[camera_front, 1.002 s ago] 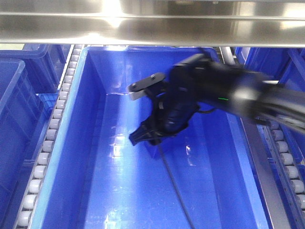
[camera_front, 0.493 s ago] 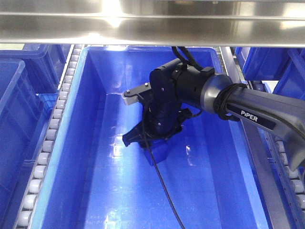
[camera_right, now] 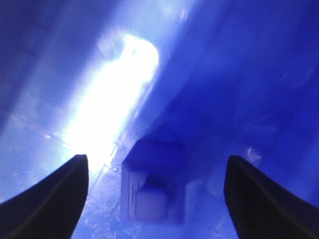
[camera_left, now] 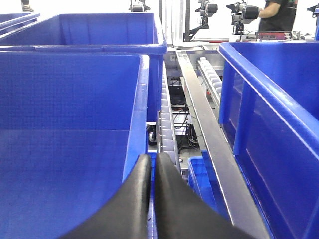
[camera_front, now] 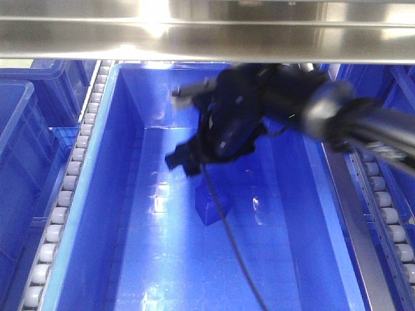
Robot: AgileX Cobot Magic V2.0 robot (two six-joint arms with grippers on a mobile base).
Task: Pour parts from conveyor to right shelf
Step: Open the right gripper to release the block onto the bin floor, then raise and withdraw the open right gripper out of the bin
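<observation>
A small blue block, one of the parts (camera_front: 209, 208), lies on the floor of a large blue bin (camera_front: 91, 194) on the right shelf (camera_front: 207, 32). My right gripper (camera_front: 188, 162) hovers just above the block, blurred by motion. In the right wrist view the part (camera_right: 153, 186) lies free between the wide-apart fingertips (camera_right: 60, 191), touching neither; the right gripper (camera_right: 155, 194) is open. My left gripper (camera_left: 152, 167) is shut with nothing between its fingers, over the wall of another blue bin (camera_left: 142, 114). The conveyor is out of view.
White roller rails (camera_front: 74, 168) run along both sides of the bin, and a steel beam crosses the top of the front view. More blue bins (camera_left: 269, 104) flank the left gripper, with a steel rail (camera_left: 209, 144) between them.
My right gripper let go of the blue block, which now lies on the bin floor, and the gripper has lifted up and back from it.
</observation>
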